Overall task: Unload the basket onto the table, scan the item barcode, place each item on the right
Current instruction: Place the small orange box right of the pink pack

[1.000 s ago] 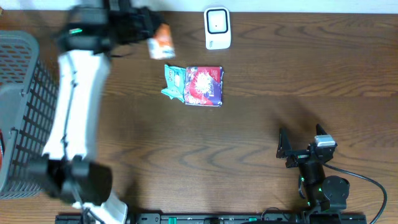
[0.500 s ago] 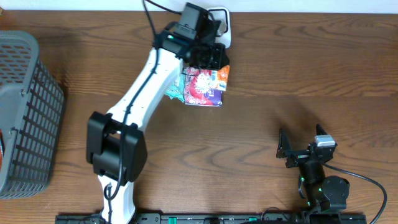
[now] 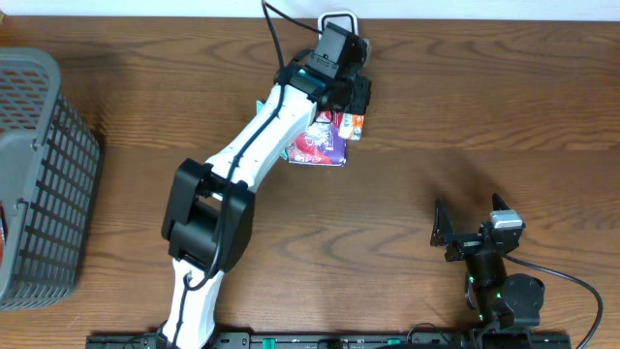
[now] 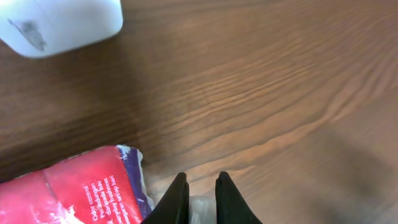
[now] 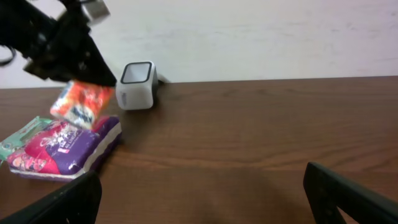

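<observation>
My left gripper (image 3: 351, 107) is shut on a small orange snack packet (image 3: 355, 123), holding it in the air just below the white barcode scanner (image 3: 337, 19) at the table's back edge. In the right wrist view the orange packet (image 5: 81, 102) hangs under the left gripper, left of the scanner (image 5: 137, 84). In the left wrist view the fingertips (image 4: 177, 196) pinch a bit of clear wrapper (image 4: 200, 210), and the scanner (image 4: 62, 22) shows at top left. My right gripper (image 3: 465, 231) rests open near the front right, nothing in it.
A red and purple packet (image 3: 318, 147) lies on the table under the held item, with a green packet (image 5: 18, 140) beside it. A grey mesh basket (image 3: 39, 174) stands at the left edge. Bare wood lies between the packets and the right arm.
The left arm has swung right from the back left with the orange packet, ending over the red packet just below the scanner. The right arm has not moved.
</observation>
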`<state>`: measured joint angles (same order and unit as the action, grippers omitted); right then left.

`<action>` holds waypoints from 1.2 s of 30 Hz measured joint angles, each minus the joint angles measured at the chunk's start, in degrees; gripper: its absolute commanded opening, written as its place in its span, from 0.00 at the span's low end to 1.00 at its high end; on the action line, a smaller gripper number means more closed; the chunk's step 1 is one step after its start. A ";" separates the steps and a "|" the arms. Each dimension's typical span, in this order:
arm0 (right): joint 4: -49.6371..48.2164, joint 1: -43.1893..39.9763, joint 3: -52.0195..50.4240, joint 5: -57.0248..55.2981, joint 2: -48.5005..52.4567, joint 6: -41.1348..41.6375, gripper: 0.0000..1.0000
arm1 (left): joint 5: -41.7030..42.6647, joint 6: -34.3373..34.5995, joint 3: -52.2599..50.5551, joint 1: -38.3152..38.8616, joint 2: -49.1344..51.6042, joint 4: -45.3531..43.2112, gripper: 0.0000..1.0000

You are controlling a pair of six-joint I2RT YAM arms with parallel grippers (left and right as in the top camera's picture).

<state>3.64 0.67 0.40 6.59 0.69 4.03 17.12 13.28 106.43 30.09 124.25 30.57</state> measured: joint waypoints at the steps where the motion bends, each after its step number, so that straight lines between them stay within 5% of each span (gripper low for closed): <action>1: 0.00 0.00 0.00 0.00 0.00 0.00 0.99 | -0.31 0.26 0.00 0.04 0.50 0.00 0.08; 10: 0.00 0.00 0.00 0.00 0.00 0.00 0.99 | -1.03 4.55 -0.02 0.72 3.50 -0.07 0.33; 23: 0.00 0.00 0.00 0.00 0.00 0.00 0.99 | 0.92 5.16 -0.02 0.55 2.45 -0.35 0.40; 26: 0.00 0.00 0.00 0.00 0.00 0.02 0.99 | 1.14 5.14 -0.04 -0.92 -1.05 0.20 0.42; 30: 0.00 0.00 0.00 0.00 0.00 0.00 0.99 | 1.46 4.92 -0.09 -4.74 -10.45 1.09 0.60; 34: 0.00 0.00 0.00 0.00 0.00 0.02 0.99 | 1.66 5.38 -0.07 -11.65 -22.32 3.19 0.62; 36: 0.00 0.00 0.00 0.00 0.00 0.00 0.99 | 1.64 4.98 -0.07 -16.37 -28.15 5.38 0.81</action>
<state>3.64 0.67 0.40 6.59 0.69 4.03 18.76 18.26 106.37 13.72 96.09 35.94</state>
